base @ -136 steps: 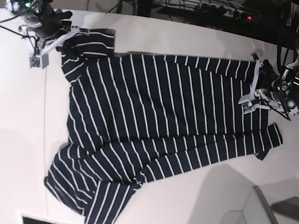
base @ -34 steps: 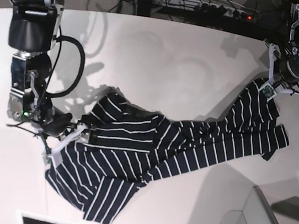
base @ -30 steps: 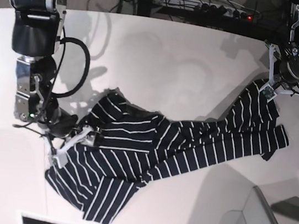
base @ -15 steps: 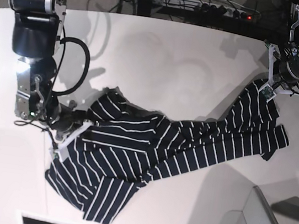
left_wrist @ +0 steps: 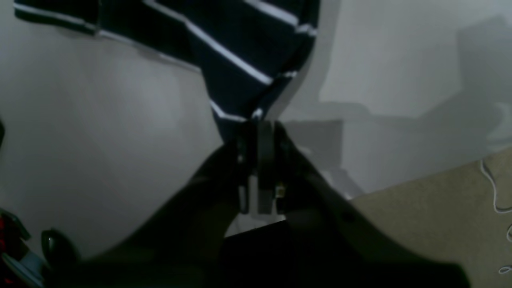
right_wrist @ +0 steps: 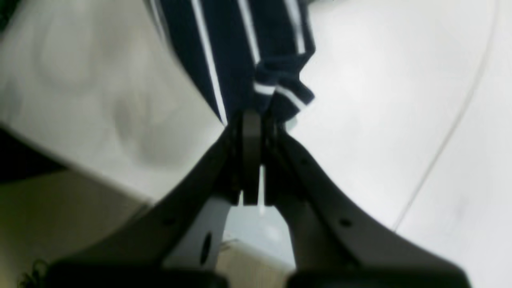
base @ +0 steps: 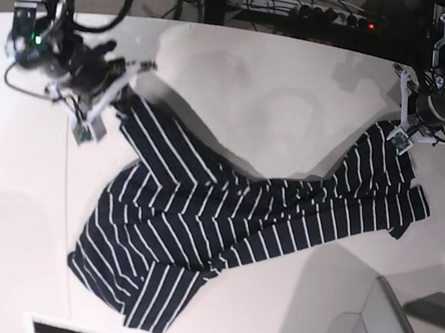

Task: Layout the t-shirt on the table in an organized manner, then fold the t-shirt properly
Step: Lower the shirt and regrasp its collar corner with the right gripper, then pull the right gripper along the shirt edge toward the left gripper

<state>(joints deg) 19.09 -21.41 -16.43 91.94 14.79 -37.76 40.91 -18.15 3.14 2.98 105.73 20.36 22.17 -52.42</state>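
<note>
Navy striped cloth, the t-shirt [base: 241, 210], lay sagging across the white table [base: 243, 78], strung between both arms. The right gripper [base: 105, 104] had clamped one corner at the base view's left; the left gripper [base: 402, 125] pinched the opposite corner, jaws tight.

there is one striped t-shirt [base: 249, 212], and it lies on one white desk [base: 243, 78]. two robot arms are present, each with one tool: the left tool [base: 399, 135] and the right tool [base: 104, 113].
</note>
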